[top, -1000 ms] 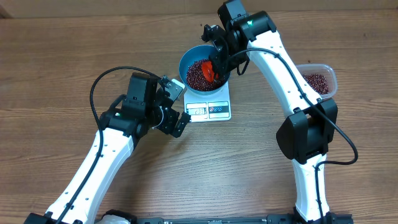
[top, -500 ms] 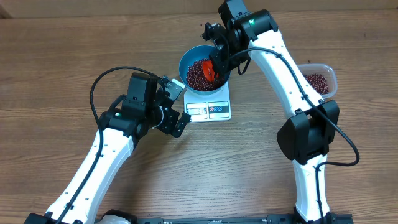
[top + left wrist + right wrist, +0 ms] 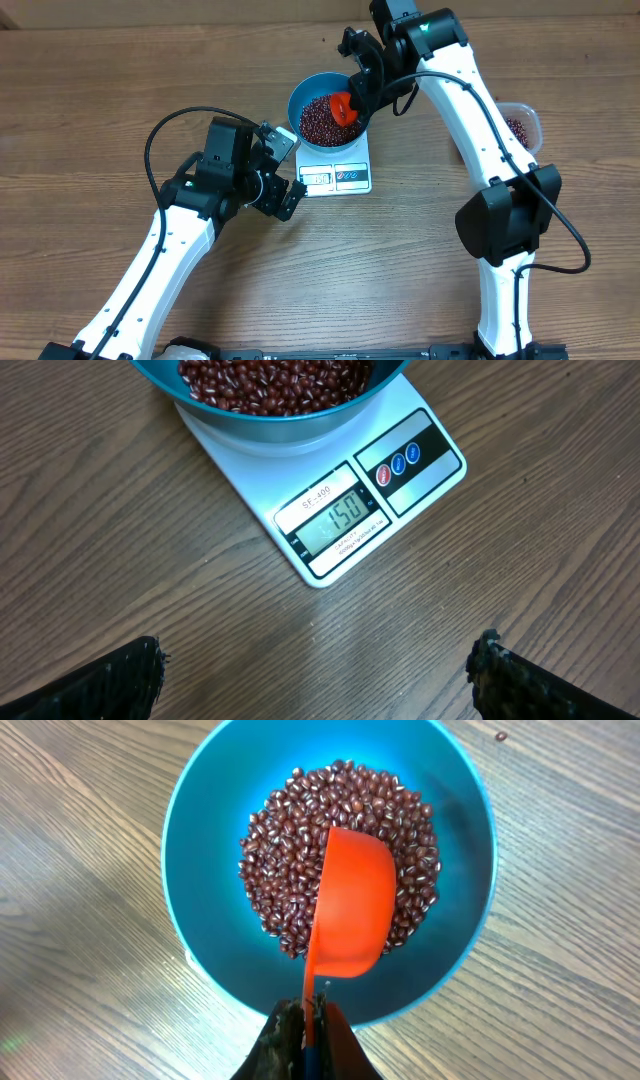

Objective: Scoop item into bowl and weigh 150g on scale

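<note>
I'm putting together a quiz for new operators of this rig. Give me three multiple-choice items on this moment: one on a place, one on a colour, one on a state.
1. Where does the blue bowl sit?
A. on the scale
B. straight on the wood
C. inside a clear tub

2. What colour is the scoop over the bowl?
A. green
B. orange
C. white

3. What state is the left end effector in?
A. shut on the scoop
B. open and empty
C. shut on the bowl's rim

Answers:
1 A: the left wrist view shows the bowl resting on the white platform behind the display.
2 B: the right wrist view shows it bright orange against the dark beans.
3 B: in its own view the jaws stand wide apart with nothing between them.
</note>
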Controlling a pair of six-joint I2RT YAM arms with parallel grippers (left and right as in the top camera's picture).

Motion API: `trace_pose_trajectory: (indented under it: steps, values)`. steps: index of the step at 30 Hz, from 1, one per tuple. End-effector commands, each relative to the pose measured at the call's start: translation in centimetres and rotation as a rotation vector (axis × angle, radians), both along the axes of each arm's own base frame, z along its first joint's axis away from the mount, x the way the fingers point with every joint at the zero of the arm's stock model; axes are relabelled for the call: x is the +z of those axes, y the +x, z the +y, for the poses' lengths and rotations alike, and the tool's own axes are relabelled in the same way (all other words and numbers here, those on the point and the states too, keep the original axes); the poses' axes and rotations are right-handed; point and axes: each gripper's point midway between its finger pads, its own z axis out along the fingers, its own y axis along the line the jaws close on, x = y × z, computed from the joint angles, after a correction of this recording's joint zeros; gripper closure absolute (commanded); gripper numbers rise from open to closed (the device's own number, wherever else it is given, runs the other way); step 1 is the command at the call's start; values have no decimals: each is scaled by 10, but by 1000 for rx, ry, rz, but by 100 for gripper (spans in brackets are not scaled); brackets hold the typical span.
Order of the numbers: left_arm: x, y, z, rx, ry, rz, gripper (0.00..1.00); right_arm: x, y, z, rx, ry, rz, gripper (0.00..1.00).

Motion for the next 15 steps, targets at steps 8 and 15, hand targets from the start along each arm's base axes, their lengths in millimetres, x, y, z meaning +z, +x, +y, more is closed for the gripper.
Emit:
trace_pose_trajectory:
  steps: [8, 15]
  values:
    - [-3, 0, 0, 7, -3, 12, 1, 60, -10, 8, 20, 109, -89, 96]
    - [-3, 0, 0, 7, -3, 12, 0, 81, -12, 0, 12, 191, -98, 96]
